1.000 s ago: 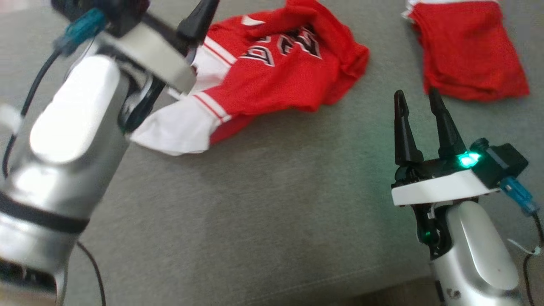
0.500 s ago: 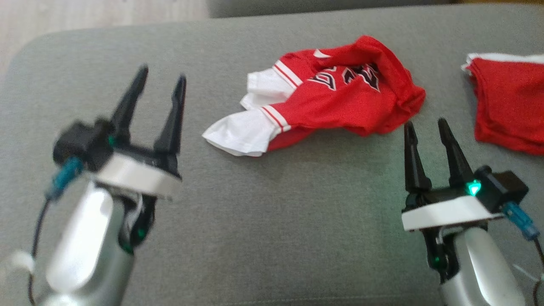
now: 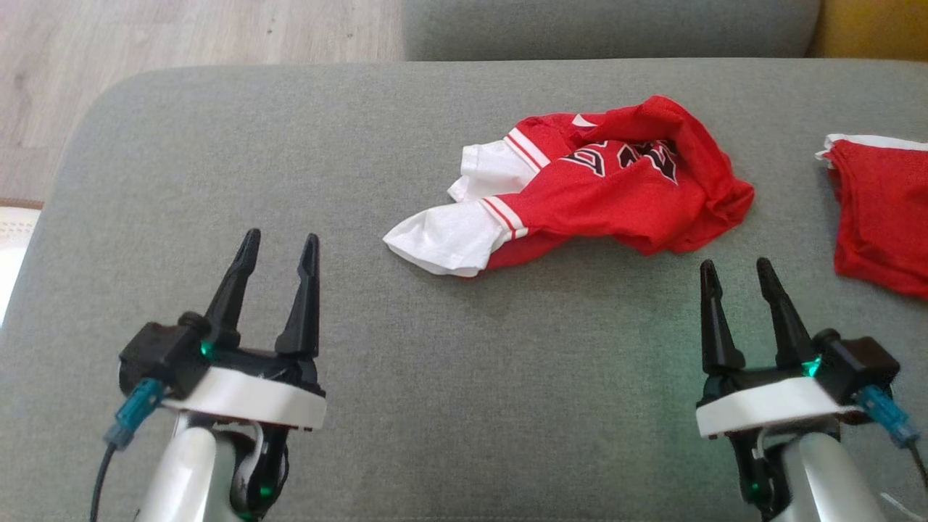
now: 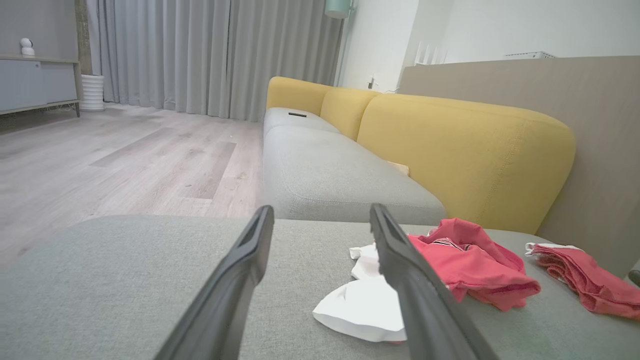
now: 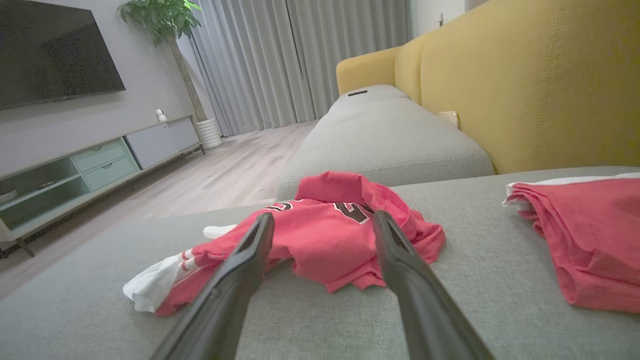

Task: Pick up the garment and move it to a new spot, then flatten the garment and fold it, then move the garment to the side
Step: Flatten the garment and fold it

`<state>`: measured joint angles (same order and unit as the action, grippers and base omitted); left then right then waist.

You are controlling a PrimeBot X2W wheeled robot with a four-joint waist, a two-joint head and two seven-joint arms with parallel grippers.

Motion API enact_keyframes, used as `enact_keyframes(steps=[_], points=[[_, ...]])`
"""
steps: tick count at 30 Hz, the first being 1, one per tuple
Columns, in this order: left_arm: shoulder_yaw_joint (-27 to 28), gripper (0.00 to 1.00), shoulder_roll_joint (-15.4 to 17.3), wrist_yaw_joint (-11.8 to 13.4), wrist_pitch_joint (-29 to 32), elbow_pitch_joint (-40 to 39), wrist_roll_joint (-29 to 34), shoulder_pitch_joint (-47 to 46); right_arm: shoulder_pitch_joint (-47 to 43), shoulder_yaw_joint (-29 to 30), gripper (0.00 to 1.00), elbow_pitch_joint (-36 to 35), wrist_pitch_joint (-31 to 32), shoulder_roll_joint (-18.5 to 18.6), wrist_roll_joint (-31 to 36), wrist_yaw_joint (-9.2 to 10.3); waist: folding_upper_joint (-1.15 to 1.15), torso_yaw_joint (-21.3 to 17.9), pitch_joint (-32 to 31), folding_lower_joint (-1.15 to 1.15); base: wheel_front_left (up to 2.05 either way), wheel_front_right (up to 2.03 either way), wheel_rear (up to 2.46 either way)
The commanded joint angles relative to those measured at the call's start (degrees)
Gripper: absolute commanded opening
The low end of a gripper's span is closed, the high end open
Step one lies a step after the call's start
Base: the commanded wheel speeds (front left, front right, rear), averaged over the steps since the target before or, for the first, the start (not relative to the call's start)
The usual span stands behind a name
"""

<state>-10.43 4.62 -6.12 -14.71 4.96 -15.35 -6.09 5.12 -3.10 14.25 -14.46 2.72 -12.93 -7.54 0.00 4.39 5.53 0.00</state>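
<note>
We see the garment [image 3: 580,192] lying crumpled on the sofa [image 3: 217,145]; our left gripper [image 3: 278,243] and right gripper [image 3: 736,268] hover apart, empty; flattening, folding remain.

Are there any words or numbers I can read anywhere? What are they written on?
Crumpled red and white jersey: black, white-edged characters, folded over and partly hidden, too creased to read for sure.
Folded red cloth on the right: no text visible.
Nothing else readable.

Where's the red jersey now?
The red jersey lies crumpled on the grey cushion, right of centre in the head view, ahead of the right claw; a folded red garment lies apart to its right.
</note>
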Motion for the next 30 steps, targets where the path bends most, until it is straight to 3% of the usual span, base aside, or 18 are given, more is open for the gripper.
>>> enact_keyframes(steps=[1, 9, 17, 28, 29, 30], points=[[2.19, 1.0, -0.15, -0.43, -0.29, -2.27, 0.87, -2.33, 1.56, -0.7, 1.0, -0.49, -0.53, 0.16, 1.1, 0.05, 0.0, 0.23, 0.34, 0.0, 0.0, 0.0, 0.0], [1.32, 1.0, -1.24, -1.22, -0.29, -1.48, 1.57, -3.96, 7.8, 1.18, 1.0, 8.19, 4.33, 0.16, 10.53, 0.05, 0.0, 1.88, 3.15, 0.0, 0.0, 0.0, 0.0], [-0.82, 1.0, -1.63, -1.34, -0.29, -0.53, 0.78, -5.57, 15.34, 3.8, 1.0, 19.12, 8.32, 0.16, 9.87, 0.05, 0.0, 5.3, 6.33, 0.0, 0.0, 0.0, 0.0], [-1.89, 1.0, -1.72, -1.35, -0.29, -0.07, -0.04, -6.62, 22.3, 7.47, 1.0, 28.9, 5.29, 0.16, 10.87, 0.05, 0.0, 8.2, 8.62, 0.0, 0.0, 0.0, 0.0], [-1.89, 1.0, -1.73, -1.35, -0.29, -0.06, -0.08, -6.63, 22.71, 7.43, 0.91, 29.64, 4.9, 0.16, 10.88, 0.05, 0.0, 8.19, 8.67, 0.0, 0.0, 0.0, 0.0], [-1.89, 1.0, -1.73, -1.35, -0.29, -0.06, -0.08, -6.63, 22.71, 7.43, 0.91, 29.64, 4.9, 0.16, 10.88, 0.05, 0.0, 8.19, 8.67, 0.0, 0.0, 0.0, 0.0]])
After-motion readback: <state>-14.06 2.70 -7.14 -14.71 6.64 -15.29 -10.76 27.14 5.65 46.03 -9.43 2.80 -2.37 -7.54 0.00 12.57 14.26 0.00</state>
